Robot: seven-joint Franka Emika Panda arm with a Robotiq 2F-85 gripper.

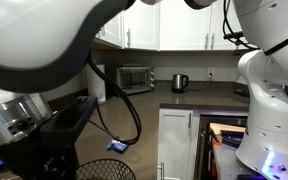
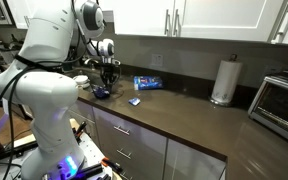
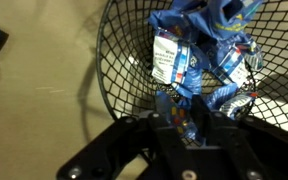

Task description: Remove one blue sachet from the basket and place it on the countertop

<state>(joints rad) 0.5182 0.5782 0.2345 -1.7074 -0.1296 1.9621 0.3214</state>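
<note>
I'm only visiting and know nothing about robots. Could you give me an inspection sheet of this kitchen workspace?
Surface: dark countertop, smooth, mostly bare to the right of the arm.
Job's things: wire basket holding several blue sachets.
Clutter: flat blue box, small blue packet, paper towel roll, all on the countertop.
Gripper: gripper low over the basket, fingertips among the sachets; part open.
Cables: black cable looping beside the arm.
Surroundings: white cabinets, toaster oven, kettle.
</note>
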